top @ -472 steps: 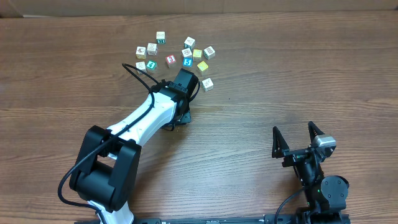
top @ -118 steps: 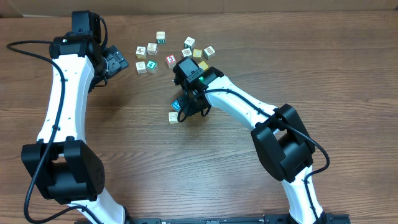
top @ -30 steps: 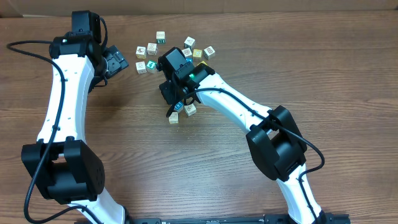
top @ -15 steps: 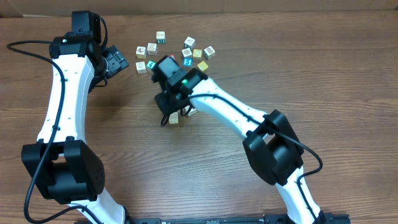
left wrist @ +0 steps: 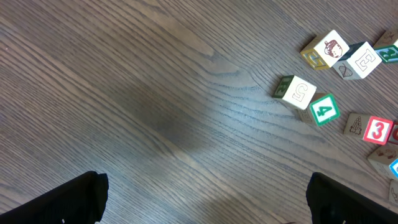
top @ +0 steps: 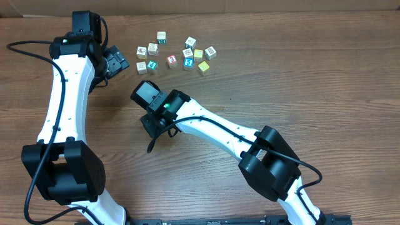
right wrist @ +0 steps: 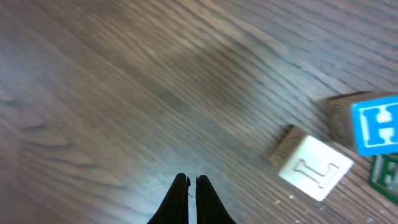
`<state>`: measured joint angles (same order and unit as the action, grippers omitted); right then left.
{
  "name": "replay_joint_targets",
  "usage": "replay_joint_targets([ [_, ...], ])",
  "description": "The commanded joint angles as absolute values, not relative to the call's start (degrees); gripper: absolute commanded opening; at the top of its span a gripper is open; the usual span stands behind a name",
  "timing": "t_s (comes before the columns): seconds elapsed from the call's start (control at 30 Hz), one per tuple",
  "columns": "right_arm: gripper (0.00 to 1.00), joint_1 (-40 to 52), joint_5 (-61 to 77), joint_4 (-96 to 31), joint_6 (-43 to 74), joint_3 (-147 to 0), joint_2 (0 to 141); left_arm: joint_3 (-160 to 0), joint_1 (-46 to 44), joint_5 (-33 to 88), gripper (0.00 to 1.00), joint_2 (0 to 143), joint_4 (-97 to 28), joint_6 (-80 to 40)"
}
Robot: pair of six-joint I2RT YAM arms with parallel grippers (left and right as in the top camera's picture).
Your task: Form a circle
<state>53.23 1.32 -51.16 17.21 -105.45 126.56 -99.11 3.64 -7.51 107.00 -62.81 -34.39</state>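
In the right wrist view a whitish letter cube (right wrist: 314,167), a blue "H" cube (right wrist: 376,127) and a green-lettered cube (right wrist: 387,173) sit close together at the right edge. My right gripper (right wrist: 193,185) is shut on nothing and points at bare wood to their left, apart from them. In the overhead view this group is hidden under the right arm, whose gripper (top: 151,145) reaches toward the table's left middle. My left gripper (top: 119,62) hovers open at the back left, its dark fingertips (left wrist: 81,198) wide apart over bare wood.
A loose scatter of several picture and number cubes (top: 171,60) lies at the back centre. The left wrist view catches its "5" cube (left wrist: 295,92), "4" cube (left wrist: 324,109) and "3" cube (left wrist: 377,130) at the upper right.
My right arm has swung left, covering the small group of cubes that showed beside it in the overhead view. The left arm has risen and moved to the back left, and its gripper has opened.
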Motion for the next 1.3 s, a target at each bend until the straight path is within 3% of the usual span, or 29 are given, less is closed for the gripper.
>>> replay_joint_targets([
  [0.0,0.04,52.8,-1.7,-49.4,18.3,-103.5,124.3,-99.9,3.7,-7.5,1.0,105.9,-62.8,-34.3],
  [0.47,0.04,52.7,-3.3,-41.1,18.2,-96.8,124.3,-99.9,3.7,-7.5,1.0,105.9,-62.8,-34.3],
  [1.27,0.04,52.7,-6.6,-43.4,17.8,-96.7,124.3,-99.9,3.7,-7.5,0.99,105.9,-62.8,-34.3],
])
